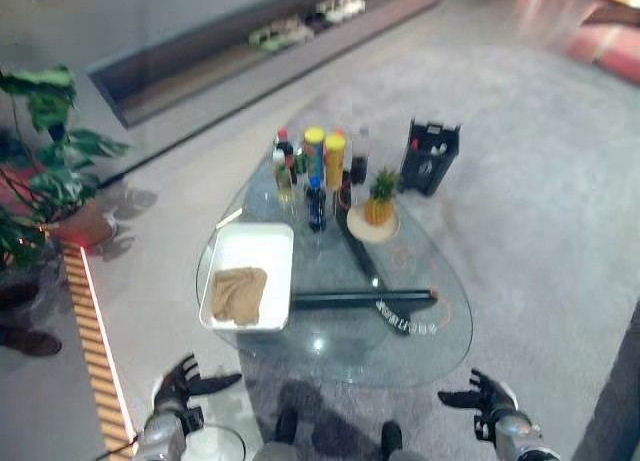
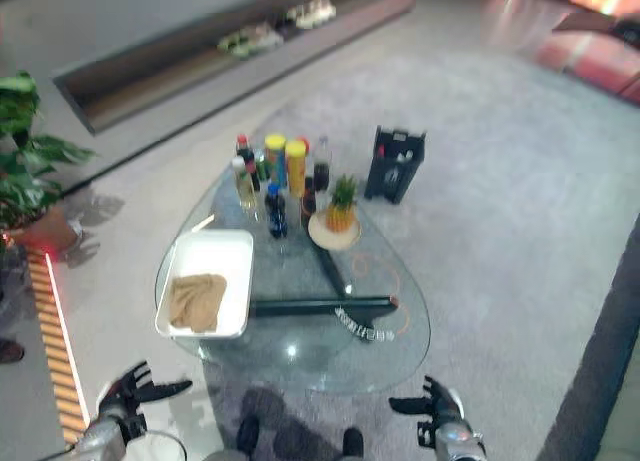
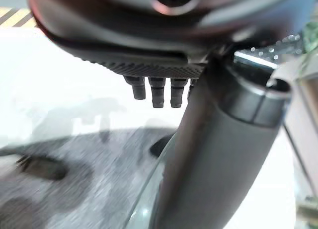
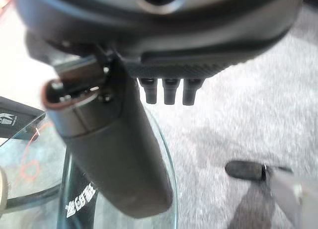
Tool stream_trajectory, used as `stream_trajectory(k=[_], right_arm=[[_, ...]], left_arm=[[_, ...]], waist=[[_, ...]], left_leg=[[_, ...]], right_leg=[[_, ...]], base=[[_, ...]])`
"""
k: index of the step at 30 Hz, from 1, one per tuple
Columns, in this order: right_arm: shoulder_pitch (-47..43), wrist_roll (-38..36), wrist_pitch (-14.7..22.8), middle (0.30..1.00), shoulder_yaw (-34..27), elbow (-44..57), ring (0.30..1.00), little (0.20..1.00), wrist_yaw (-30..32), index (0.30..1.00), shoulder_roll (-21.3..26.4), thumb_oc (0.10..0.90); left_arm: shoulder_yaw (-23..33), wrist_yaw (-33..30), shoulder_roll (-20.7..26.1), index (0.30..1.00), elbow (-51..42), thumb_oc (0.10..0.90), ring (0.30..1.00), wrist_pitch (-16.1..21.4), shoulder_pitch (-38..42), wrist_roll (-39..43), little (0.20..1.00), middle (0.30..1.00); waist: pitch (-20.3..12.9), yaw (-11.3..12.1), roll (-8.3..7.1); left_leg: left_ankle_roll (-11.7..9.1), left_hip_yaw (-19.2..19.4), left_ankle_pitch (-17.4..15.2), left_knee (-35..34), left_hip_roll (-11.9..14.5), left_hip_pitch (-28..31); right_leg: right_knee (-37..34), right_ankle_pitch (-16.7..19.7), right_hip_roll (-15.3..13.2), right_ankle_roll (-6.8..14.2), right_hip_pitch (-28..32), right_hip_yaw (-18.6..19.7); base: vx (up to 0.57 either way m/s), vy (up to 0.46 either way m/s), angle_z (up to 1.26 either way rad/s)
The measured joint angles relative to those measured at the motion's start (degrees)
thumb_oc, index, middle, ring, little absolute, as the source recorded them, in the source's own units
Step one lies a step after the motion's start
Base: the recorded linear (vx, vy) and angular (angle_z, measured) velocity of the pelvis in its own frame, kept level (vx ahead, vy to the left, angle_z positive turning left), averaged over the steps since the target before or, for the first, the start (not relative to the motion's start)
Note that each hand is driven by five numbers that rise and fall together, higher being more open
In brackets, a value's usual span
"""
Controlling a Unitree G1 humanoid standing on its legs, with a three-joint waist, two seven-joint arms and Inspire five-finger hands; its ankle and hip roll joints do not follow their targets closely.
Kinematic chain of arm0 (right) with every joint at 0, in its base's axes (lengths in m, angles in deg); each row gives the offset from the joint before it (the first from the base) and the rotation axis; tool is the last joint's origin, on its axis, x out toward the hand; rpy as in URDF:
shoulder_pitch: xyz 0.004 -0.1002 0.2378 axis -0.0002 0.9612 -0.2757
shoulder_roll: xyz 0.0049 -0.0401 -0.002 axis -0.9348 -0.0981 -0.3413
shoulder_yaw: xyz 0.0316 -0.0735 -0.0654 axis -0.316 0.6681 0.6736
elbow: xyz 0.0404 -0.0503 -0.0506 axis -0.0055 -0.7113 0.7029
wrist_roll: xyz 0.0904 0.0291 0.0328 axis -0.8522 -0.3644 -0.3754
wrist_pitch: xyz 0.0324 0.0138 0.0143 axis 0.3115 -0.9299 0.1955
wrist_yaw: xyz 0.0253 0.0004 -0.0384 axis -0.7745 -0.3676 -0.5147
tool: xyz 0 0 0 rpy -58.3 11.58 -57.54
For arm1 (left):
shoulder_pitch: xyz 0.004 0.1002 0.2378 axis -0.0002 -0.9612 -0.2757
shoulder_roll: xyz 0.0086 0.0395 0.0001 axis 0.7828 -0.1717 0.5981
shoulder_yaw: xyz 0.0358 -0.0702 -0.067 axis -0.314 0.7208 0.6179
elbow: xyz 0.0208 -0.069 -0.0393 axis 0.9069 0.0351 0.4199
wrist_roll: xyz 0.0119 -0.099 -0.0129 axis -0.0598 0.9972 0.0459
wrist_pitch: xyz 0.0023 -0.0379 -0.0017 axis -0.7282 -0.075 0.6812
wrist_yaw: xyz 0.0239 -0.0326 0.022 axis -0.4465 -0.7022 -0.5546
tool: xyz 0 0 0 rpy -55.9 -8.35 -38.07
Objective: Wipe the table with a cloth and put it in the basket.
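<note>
Glass table (image 1: pixel 440 331), rounded-triangle top, sits on a grey carpet (image 1: pixel 540 161). White tray (image 1: pixel 270 246) lies at about 9 o'clock on the tabletop, and the tan cloth (image 1: pixel 238 295) is bunched in the near half of that tray, touching its floor, no hand on it. Cluster of bottles (image 1: pixel 315 171) stands at 12 o'clock on the table; a small pineapple (image 1: pixel 380 199) on a round plate (image 1: pixel 372 229) is just beside them toward 1 o'clock. Dark bars under the glass run from centre toward 4 o'clock. Black basket (image 1: pixel 432 156) stands on the carpet off the table's 1 o'clock edge, apart from the glass. Potted plant (image 1: pixel 45 151) at 9 o'clock of the room, well apart from the table; low shelf (image 1: pixel 260 41) along the far wall at 11 o'clock. Left hand (image 1: pixel 185 381) hangs off the table's 7 o'clock edge, fingers spread wide, thumb out, holding nothing. Right hand (image 1: pixel 487 395) hangs off the 5 o'clock edge, fingers likewise straight and apart, empty. In the wrist views each hand's fingertips point straight out past the thumb, nothing between them.
</note>
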Motion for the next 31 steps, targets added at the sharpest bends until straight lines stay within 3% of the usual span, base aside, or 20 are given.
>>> stream_trajectory(k=[4,8,18,31], right_arm=[[1.1,0.1,-1.1,0.900,0.0,-1.5,0.900,0.900,-1.0,0.900,-0.5,0.800],[4.3,1.3,-3.7,0.900,-0.4,-4.3,0.900,0.900,-1.5,0.900,-0.7,0.800],[6.7,2.9,-6.6,0.900,-0.4,-7.0,0.900,0.900,-3.6,0.900,-0.8,0.800],[6.6,4.1,-7.2,0.900,-0.4,-7.3,0.900,0.900,-3.7,0.900,-0.8,0.800]], left_arm=[[-0.2,2.2,-0.8,0.900,2.6,0.800,0.900,-0.7,-0.3,-1.9,0.900,0.900],[-0.6,5.3,-1.3,0.900,6.8,0.800,0.900,-3.1,-2.7,-3.4,0.900,0.900],[-2.4,7.8,-2.1,0.900,8.2,0.800,0.900,-9.4,-4.1,-4.3,0.900,0.900],[-3.7,7.9,-3.0,0.900,8.3,0.800,0.900,-10.5,-3.9,-4.3,0.900,0.900]], waist=[[-0.9,-0.1,0.09],[-3.9,-1.3,0.81],[-5.2,-1.5,2.57],[-5.3,-1.6,2.87]], left_leg=[[0.0,0.0,-0.1,0.0,0.0,0.8],[0.3,-0.1,-0.3,-0.1,0.2,1.4],[0.0,0.0,-0.5,-0.4,0.9,1.9],[0.2,0.0,-0.4,-0.1,1.0,2.9]], right_leg=[[0.0,-0.1,0.0,-0.1,0.9,-0.1],[-0.3,-0.5,0.1,-0.6,1.4,-0.3],[-0.3,-0.4,0.7,-0.7,1.8,-0.7],[-0.3,-0.4,0.8,-1.0,2.7,-0.7]], base=[[0.05,0.016,0.01],[0.06,0.024,0.01],[0.03,0.013,0.01],[0.02,0.002,0.00]])
